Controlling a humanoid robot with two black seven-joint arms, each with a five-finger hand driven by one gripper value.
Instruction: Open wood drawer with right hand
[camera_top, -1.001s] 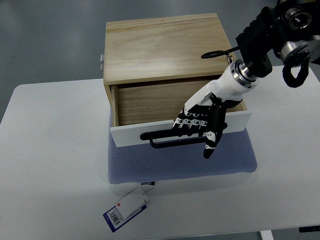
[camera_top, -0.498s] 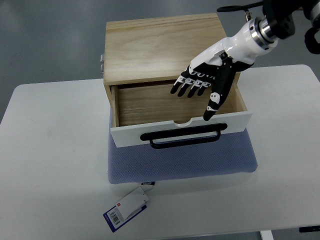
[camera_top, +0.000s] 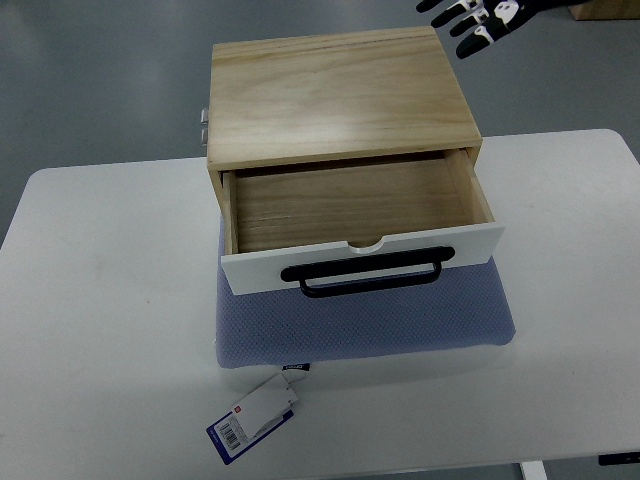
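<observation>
A light wood box (camera_top: 335, 90) stands on a blue-grey mat (camera_top: 365, 320) on the white table (camera_top: 110, 330). Its drawer (camera_top: 350, 205) is pulled out toward me and is empty inside. The drawer has a white front (camera_top: 470, 245) with a black bar handle (camera_top: 368, 275). My right hand (camera_top: 470, 18) shows only as spread black-and-white fingers at the top edge, high above and behind the box, holding nothing. The left arm is out of view.
A blue and white tag (camera_top: 252, 417) lies on the table in front of the mat. A small metal fitting (camera_top: 203, 125) sticks out at the box's back left. Grey floor lies beyond the table.
My right hand let go of the black handle, lifted over the open drawer, and has withdrawn up and to the right to the top edge. The drawer stays open.
</observation>
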